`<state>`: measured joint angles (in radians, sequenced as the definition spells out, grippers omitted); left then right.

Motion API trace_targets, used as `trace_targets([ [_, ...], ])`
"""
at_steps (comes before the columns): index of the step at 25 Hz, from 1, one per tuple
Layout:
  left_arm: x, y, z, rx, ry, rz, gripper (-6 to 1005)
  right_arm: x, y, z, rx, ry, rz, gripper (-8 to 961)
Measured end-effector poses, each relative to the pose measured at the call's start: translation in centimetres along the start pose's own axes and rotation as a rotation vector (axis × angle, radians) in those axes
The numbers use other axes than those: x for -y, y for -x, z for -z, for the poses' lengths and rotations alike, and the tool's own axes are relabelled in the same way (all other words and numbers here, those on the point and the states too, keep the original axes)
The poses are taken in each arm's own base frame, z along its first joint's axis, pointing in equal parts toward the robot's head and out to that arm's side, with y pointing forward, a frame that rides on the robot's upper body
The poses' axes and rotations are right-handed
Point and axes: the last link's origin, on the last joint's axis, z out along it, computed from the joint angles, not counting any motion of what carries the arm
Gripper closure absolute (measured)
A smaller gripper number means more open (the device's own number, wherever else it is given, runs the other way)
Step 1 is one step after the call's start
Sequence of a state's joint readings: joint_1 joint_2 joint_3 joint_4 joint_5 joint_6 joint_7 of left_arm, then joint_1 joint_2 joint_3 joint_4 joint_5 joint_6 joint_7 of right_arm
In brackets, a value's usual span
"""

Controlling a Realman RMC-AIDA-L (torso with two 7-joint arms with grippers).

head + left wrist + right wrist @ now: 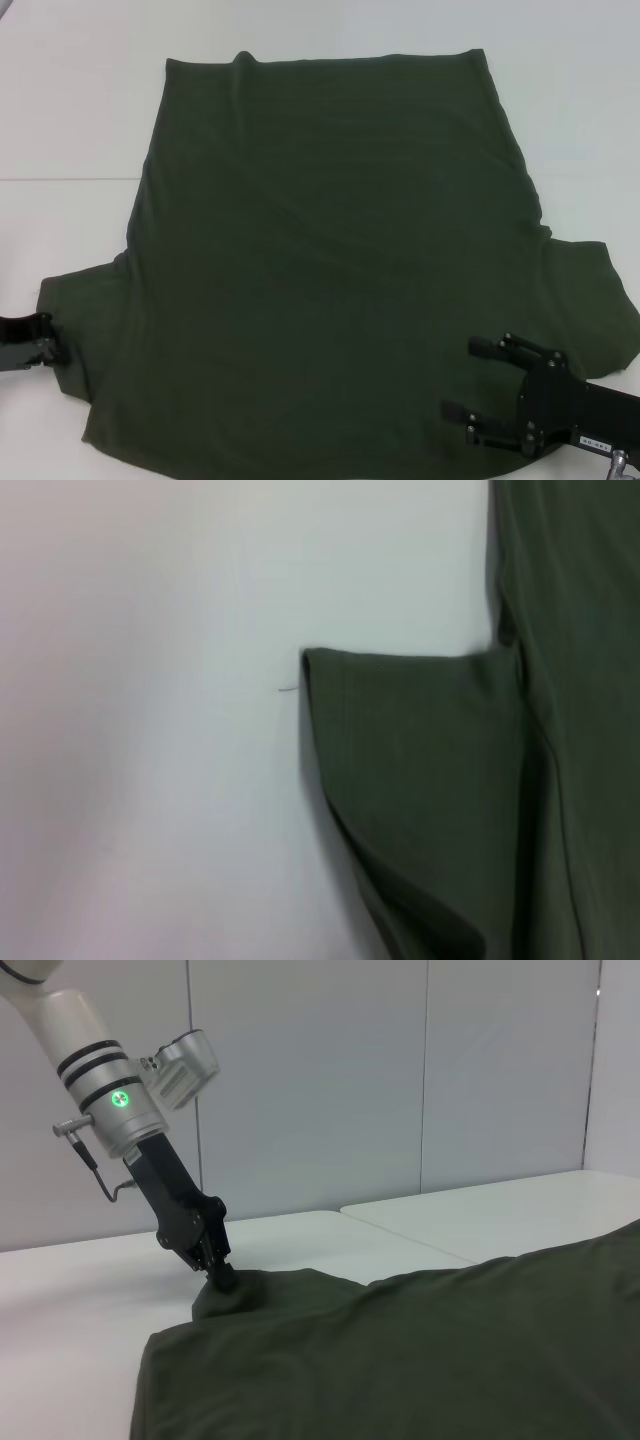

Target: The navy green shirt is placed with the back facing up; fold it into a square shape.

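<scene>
While shirt (330,260) lies flat, L tool (222,1278) pinches sleeve.

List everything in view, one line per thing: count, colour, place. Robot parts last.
navy green shirt: one, dark olive green, spread flat with its plain side up, covering most of the middle of the table; one sleeve points to each side near the robot.
table: white, two tops butted along a seam, under the shirt.
wall panels: pale grey, behind the table in the right wrist view.
left pincer: one, black on a silver arm, closed on the edge of the shirt's left sleeve.
right pincer: one, black, fingers open, over the shirt's near right part beside the right sleeve.
</scene>
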<state>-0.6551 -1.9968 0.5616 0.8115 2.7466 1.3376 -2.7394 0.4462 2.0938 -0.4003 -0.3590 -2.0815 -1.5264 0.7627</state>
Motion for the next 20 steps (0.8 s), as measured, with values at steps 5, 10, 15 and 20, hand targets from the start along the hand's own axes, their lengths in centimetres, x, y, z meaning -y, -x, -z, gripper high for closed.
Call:
trace_targets([
  [5, 0.0, 0.0, 0.1, 0.003, 0.009, -0.007, 982, 0.0, 0.0, 0.0, 0.000, 0.000, 0.001, 66],
  [10, 0.6, -0.2, 1.1, -0.012, 0.041, -0.002, 980, 0.0, 0.0, 0.0, 0.000, 0.000, 0.001, 66],
  [15, 1.3, -0.6, 2.7, -0.045, 0.096, 0.019, 977, 0.0, 0.1, 0.0, 0.007, 0.002, 0.000, 66],
  [20, 2.4, -1.5, 5.0, -0.083, 0.082, 0.018, 975, 0.0, 0.1, 0.0, 0.009, 0.001, 0.007, 66],
])
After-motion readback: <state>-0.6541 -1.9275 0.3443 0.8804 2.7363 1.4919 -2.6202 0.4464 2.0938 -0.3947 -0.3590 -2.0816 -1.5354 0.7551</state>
